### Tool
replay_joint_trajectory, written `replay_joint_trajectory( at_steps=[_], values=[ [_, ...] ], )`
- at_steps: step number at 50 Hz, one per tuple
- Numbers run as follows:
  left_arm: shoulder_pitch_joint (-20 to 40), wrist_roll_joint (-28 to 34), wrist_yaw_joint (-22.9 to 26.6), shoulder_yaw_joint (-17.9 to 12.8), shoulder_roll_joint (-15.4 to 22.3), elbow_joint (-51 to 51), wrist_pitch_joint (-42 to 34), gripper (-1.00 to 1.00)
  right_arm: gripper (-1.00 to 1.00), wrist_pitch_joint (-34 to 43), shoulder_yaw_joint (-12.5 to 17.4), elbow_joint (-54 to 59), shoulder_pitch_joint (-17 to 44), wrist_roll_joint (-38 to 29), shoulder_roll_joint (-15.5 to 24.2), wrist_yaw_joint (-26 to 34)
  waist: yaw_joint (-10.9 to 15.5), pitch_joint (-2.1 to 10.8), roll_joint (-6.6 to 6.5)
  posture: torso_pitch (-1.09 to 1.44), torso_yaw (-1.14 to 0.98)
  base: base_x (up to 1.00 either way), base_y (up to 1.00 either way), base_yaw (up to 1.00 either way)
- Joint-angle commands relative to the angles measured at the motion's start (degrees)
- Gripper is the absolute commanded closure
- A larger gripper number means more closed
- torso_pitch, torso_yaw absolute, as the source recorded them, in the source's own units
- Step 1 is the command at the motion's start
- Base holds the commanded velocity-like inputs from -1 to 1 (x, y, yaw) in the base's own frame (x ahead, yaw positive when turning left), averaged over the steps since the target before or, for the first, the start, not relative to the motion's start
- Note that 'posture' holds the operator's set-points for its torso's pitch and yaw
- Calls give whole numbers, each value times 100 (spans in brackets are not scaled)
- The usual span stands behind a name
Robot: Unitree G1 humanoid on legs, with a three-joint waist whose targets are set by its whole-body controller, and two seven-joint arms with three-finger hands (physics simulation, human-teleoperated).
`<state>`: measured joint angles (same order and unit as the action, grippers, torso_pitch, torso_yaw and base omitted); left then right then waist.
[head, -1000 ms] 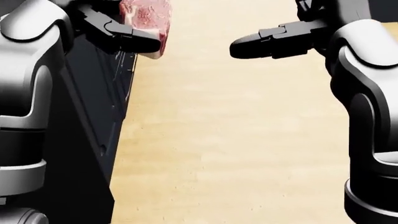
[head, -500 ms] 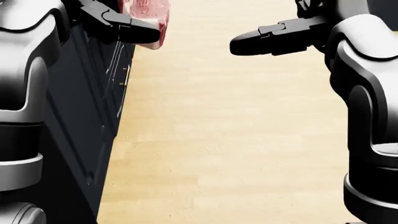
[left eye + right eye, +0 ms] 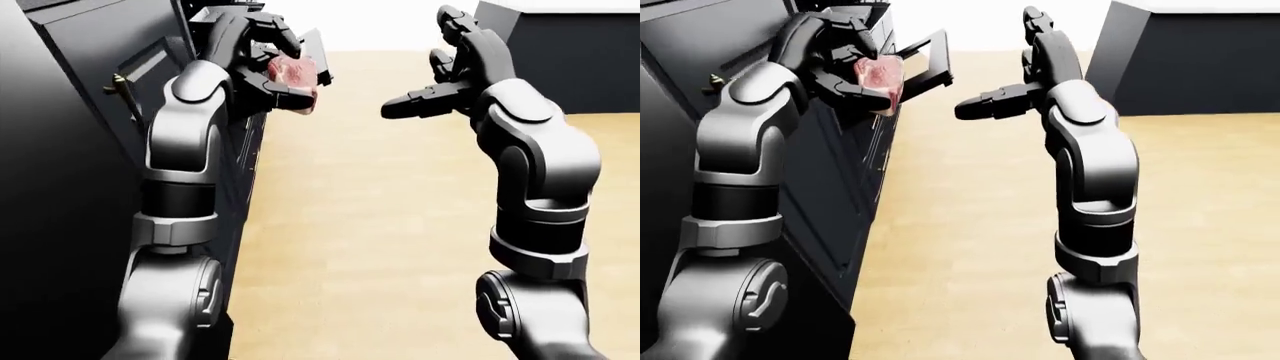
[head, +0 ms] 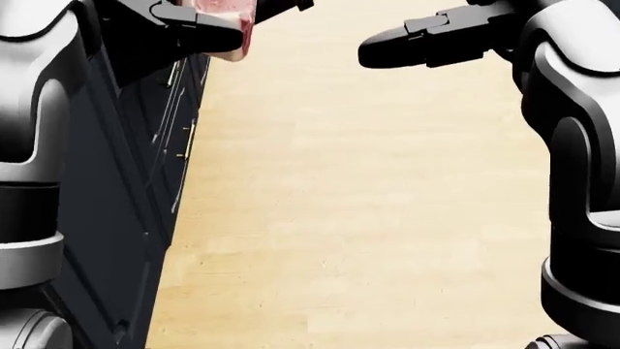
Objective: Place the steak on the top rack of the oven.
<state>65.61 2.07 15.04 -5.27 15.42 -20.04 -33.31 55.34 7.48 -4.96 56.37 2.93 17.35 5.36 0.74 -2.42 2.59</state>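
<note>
My left hand (image 3: 262,64) is shut on the raw red steak (image 3: 291,73), held high beside the dark cabinet run on the left; it also shows in the right-eye view (image 3: 880,77). In the head view only the steak's lower edge (image 4: 227,18) shows at the top, under my fingers. The open oven door (image 3: 930,58) juts out from the cabinets just past the steak. The oven racks are hidden. My right hand (image 3: 440,71) is open and empty, fingers spread, to the right of the steak.
Dark cabinet fronts (image 4: 145,167) with brass handles (image 4: 186,142) run down the left side. A dark counter block (image 3: 1180,60) stands at the upper right. Light wood floor (image 4: 368,218) lies between them.
The whole head picture has shifted as I move along the cabinets. My left hand and the steak have risen toward the top edge. The right hand has also moved up slightly.
</note>
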Motion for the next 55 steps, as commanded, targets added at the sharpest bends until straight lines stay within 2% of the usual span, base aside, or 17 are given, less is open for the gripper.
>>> replay_joint_trajectory(
  at_steps=[1, 2, 8, 11, 13, 14, 16, 24, 28, 29, 31, 38, 42, 43, 45, 51, 55],
  values=[
    [244, -39, -9, -41, 69, 179, 181, 68, -100, -124, 36, -83, 191, -30, 43, -16, 21, 167, 98, 0, 0, 27, 0, 0],
    [260, -42, -10, -46, 71, 156, 192, 68, -100, -116, 47, -71, 221, -26, 53, -12, 29, 124, 157, 0, 0, 27, 0, 0],
    [272, -38, -17, -31, 50, 122, 217, 67, -100, -133, 54, -101, 173, -24, 56, -8, -56, 126, -125, 0, 0, 28, 0, 0],
    [259, -37, -19, -31, 49, 192, 158, 66, -100, -135, 58, -132, 125, -23, 39, -22, -106, 133, -350, 0, 0, 28, 0, 0],
    [245, -34, -12, -33, 59, 207, 154, 66, -100, -115, 67, -156, 122, -18, 42, -32, -147, 222, -646, 0, 0, 28, 0, 0],
    [238, -33, -8, -32, 59, 231, 135, 67, -100, -108, 62, -168, 115, -16, 40, -32, -169, 315, -622, 0, 0, 28, 0, 0],
    [235, -32, -10, -36, 60, 252, 118, 68, -100, -105, 63, -177, 111, -13, 39, -36, -144, 138, -690, 0, 0, 28, 0, 0],
    [233, -41, -15, -49, 72, 238, 141, 68, -100, -142, 48, -144, 103, -14, 37, -37, -9, 144, -303, 0, 0, 28, 0, 0],
    [198, -55, -23, -59, 73, 171, 232, 66, -100, -142, 38, -120, 125, -22, 27, -38, 54, 264, 223, 0, 0, 28, 0, 0],
    [184, -59, -25, -60, 72, 184, 228, 67, -100, -151, 35, -106, 132, -26, 27, -37, 25, 206, 15, 0, 0, 28, 0, 0],
    [184, -63, -28, -56, 74, 237, 174, 67, -100, -166, 30, -101, 122, -32, 14, -40, 16, 136, 159, 0, 0, 28, 0, 0],
    [236, -70, -29, -58, 90, 177, 195, 67, -100, -164, 27, -50, 185, -44, 23, -25, -70, 123, -185, 0, 0, 28, 0, 0],
    [282, -71, -33, -52, 84, 128, 208, 67, -100, -181, 24, -10, 207, -53, 40, -2, -145, 224, -635, 0, 0, 28, 0, 0],
    [260, -76, -31, -53, 83, 178, 180, 67, -100, -146, 12, -63, 176, -59, 42, 8, -169, 325, -613, 0, 0, 28, 0, 0],
    [252, -72, -38, -48, 79, 183, 177, 68, -100, -63, 46, -144, 179, -59, 73, 24, -143, 146, -690, 0, 0, 27, 0, 0],
    [255, -71, -32, -48, 80, 155, 207, 68, -100, -69, 50, -196, 118, -68, 68, 31, -42, 173, -442, 0, 0, 28, 0, 0],
    [237, -70, -28, -51, 84, 196, 182, 68, -100, -89, 36, -203, 83, -71, 21, 14, 19, 166, -144, 0, 0, 27, 0, 0]
  ],
)
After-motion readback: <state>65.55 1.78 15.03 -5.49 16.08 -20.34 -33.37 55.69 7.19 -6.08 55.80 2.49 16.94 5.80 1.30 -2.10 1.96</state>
